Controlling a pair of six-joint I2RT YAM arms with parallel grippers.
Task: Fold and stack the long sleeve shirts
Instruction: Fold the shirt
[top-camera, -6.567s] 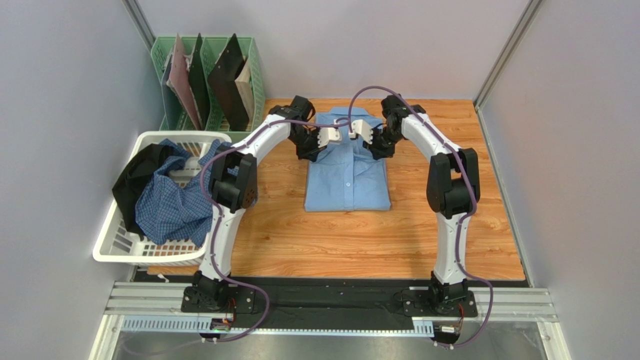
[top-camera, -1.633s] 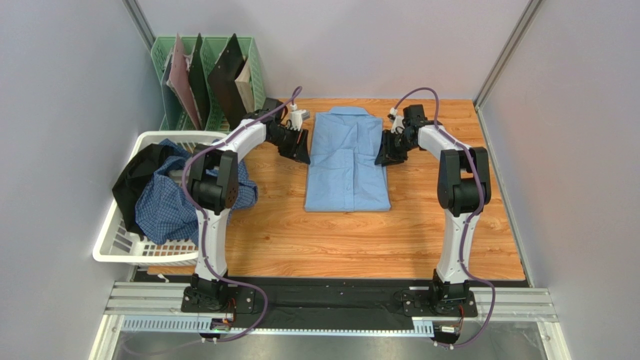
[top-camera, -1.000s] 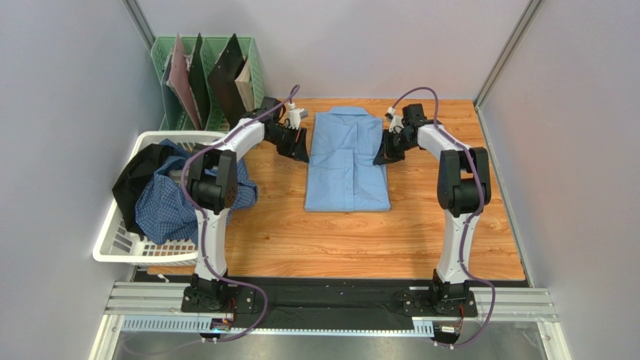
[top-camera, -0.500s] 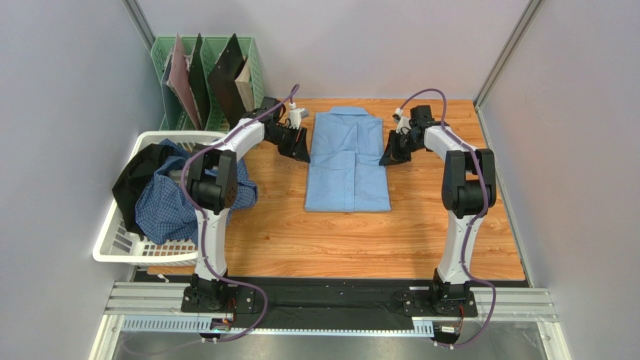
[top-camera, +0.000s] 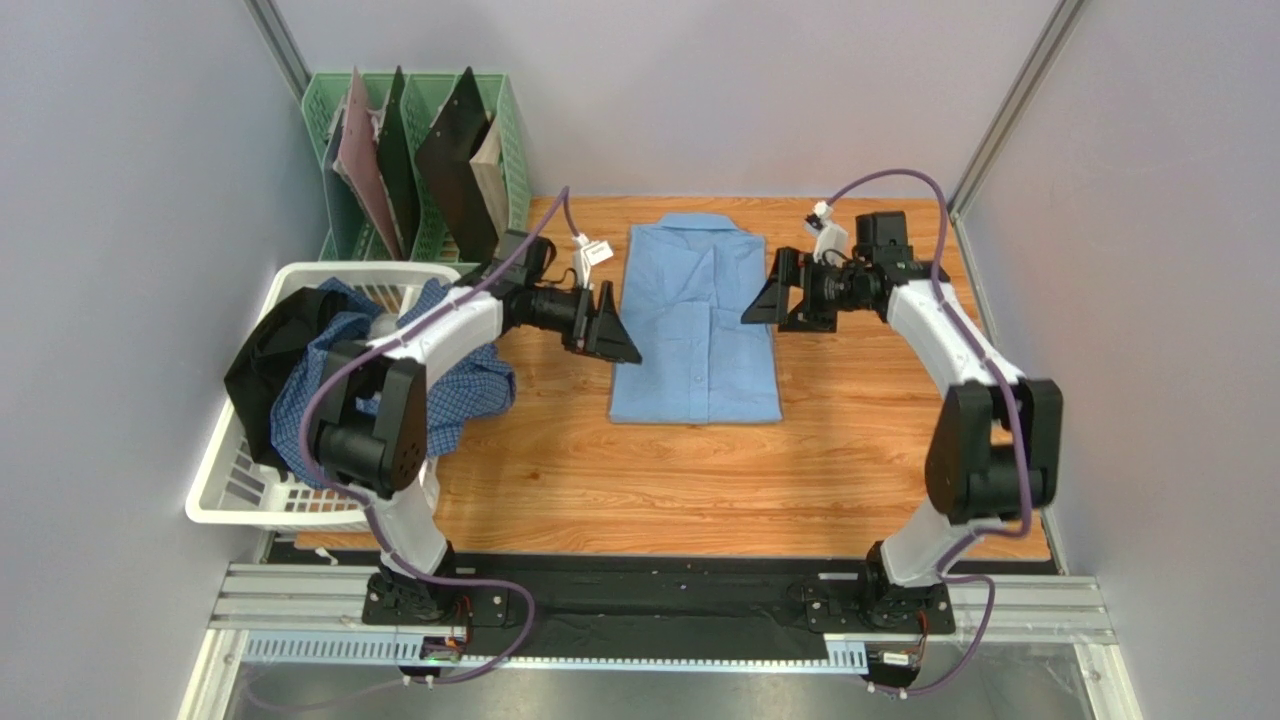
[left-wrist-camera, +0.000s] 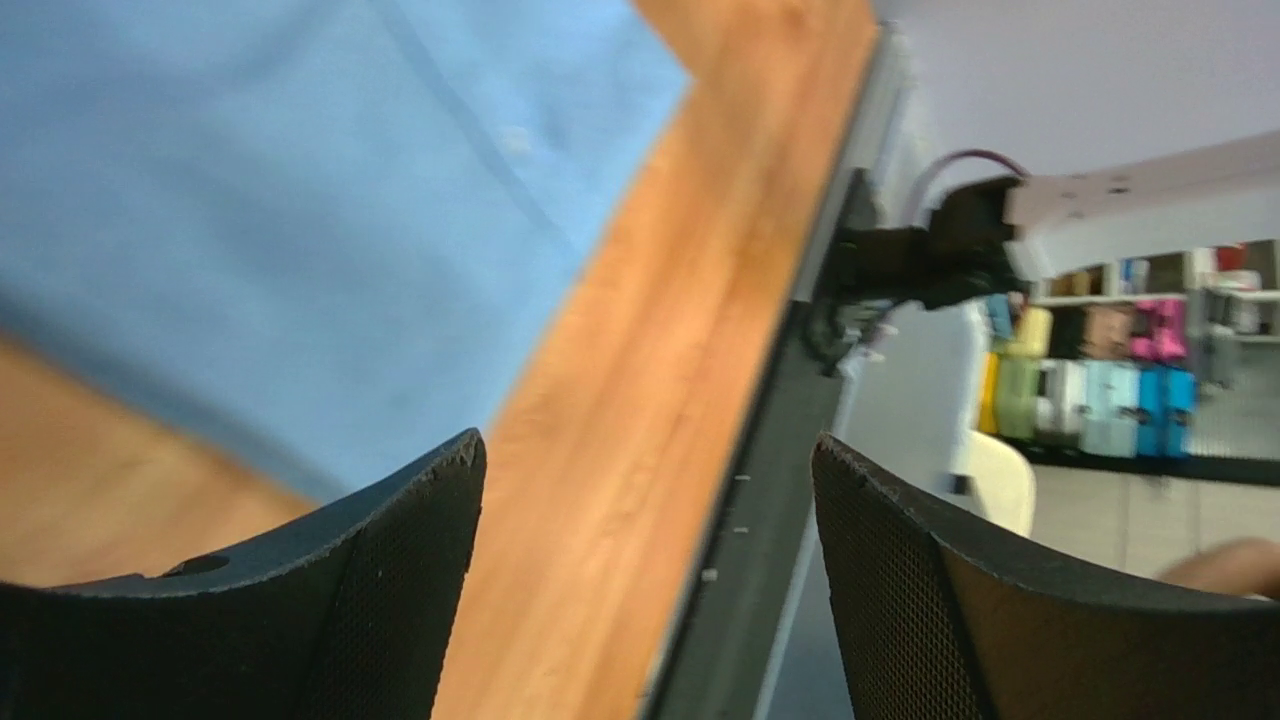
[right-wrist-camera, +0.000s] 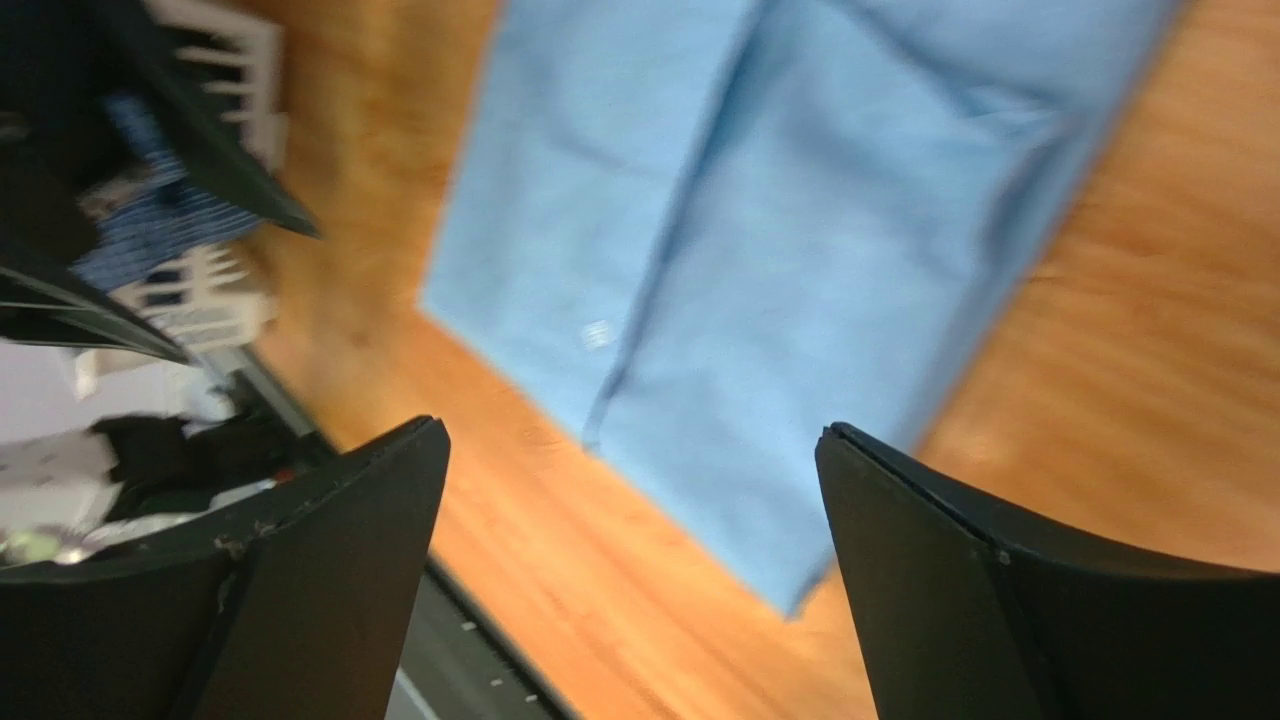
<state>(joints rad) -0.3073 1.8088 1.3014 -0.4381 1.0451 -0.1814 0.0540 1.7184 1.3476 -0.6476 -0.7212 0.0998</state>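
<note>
Overhead view, read from left to right. At the left edge of the frame you see a white basket (top-camera: 241, 488) holding a black garment (top-camera: 268, 357) and the blue-and-white checked shirt (top-camera: 349, 428). The checked shirt is crumpled, and part of it drapes over the rim nearest the left arm. In the upper left stands a green file rack (top-camera: 514, 158) with dark and tan folders upright in its slots.

Right of the basket, the left end effector (top-camera: 612, 329) sits at the left edge of the light blue shirt (top-camera: 694, 323), about halfway along its length. Its wrist view shows both fingers (left-wrist-camera: 398, 570) spread wide with nothing between them. Beyond them are blurred blue cloth and bare worktop (left-wrist-camera: 661, 330).

The light blue shirt lies flat in the upper centre of the frame. It is folded into a neat rectangle, with the collar toward the top and the button placket running down the middle.

At the shirt's right edge, level with its upper half, is the right end effector (top-camera: 766, 297). Its wrist view likewise shows the fingers (right-wrist-camera: 962, 600) set wide apart and gripping nothing, with the folded shirt seen through the gap.

You cannot tell from the overhead view whether either end effector touches the cloth. The wooden worktop (top-camera: 676, 480) fills the lower centre and right of the frame.
</note>
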